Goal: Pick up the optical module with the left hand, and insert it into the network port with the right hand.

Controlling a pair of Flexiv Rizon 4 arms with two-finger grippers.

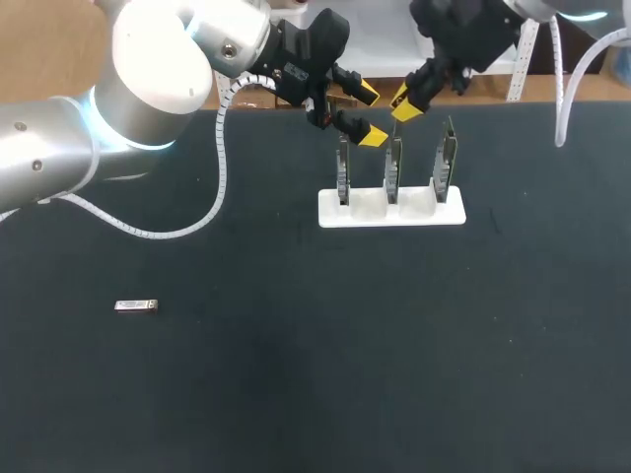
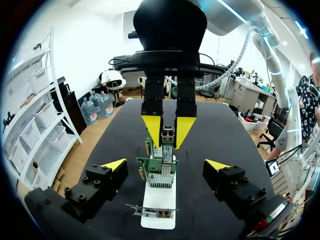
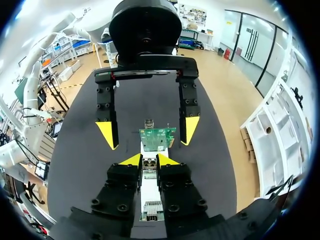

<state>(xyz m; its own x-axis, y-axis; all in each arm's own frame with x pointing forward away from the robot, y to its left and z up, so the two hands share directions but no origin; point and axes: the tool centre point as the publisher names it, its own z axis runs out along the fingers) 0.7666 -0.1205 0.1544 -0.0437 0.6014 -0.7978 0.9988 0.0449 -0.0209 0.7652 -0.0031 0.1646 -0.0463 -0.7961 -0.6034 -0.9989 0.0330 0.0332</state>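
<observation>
Left jaws are hanging wide open with nothing in them. The right jaws I honestly can't tell, since they're sitting right over the middle card. The left arm [image 1: 158, 59] and right arm [image 1: 463, 30] are both crowding over the white plastic holder [image 1: 414, 212] with its three upright green network cards [image 1: 392, 168]. Meanwhile the small silver optical module [image 1: 136, 305] is lying flat on the black tabletop [image 1: 296, 374], well apart from all of that, off on the left side. So here's what I'm worrying about: the left arm is going to have to swing out from beside those cards, and with the two arms this near each other it's risking clipping a card or the other arm. The module is also lying low and flat, so a slightly off grab is probably shoving it along instead of lifting it. A crooked hold is then likely jamming the handover and the port insertion.
</observation>
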